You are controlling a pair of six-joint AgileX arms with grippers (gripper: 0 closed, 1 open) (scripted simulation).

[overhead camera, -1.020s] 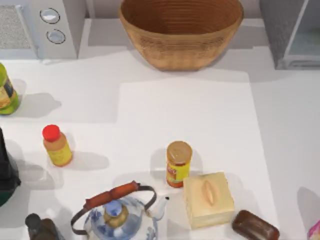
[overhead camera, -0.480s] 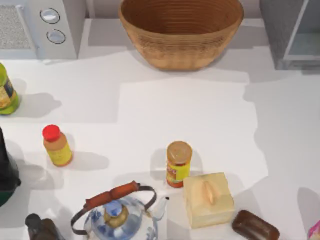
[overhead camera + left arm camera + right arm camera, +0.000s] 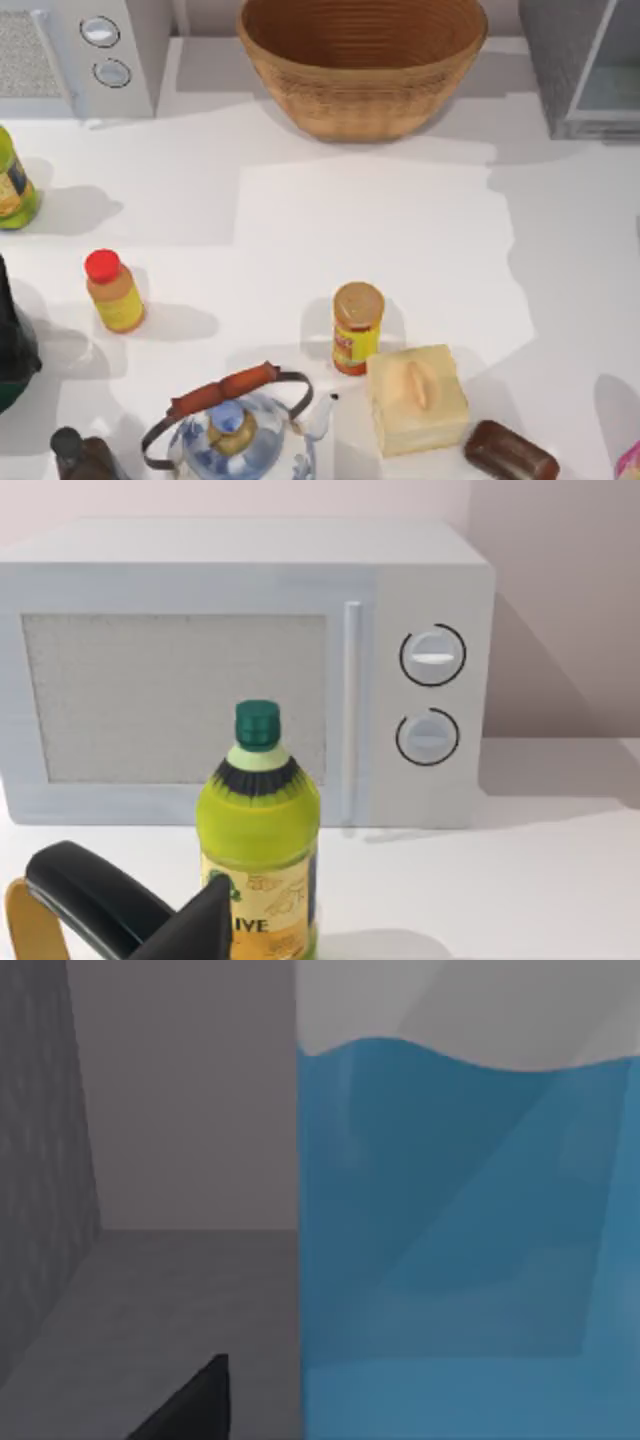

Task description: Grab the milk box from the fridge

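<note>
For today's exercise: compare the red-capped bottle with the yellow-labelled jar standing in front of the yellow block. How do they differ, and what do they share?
The red-capped bottle has a narrow red cap above wider shoulders; the yellow-labelled jar has a wide orange-brown lid as broad as its body. The bottle stands alone toward the table's left; the jar stands near the middle, close beside the pale yellow block. Both are small, upright and carry yellow labels.

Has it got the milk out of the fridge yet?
Not yet. The right wrist view looks into the fridge, close to the milk box, so the reach seems in hand, but no grip shows. Grabbing and pulling it out are left. The left claw waits near the green bottle.
</note>
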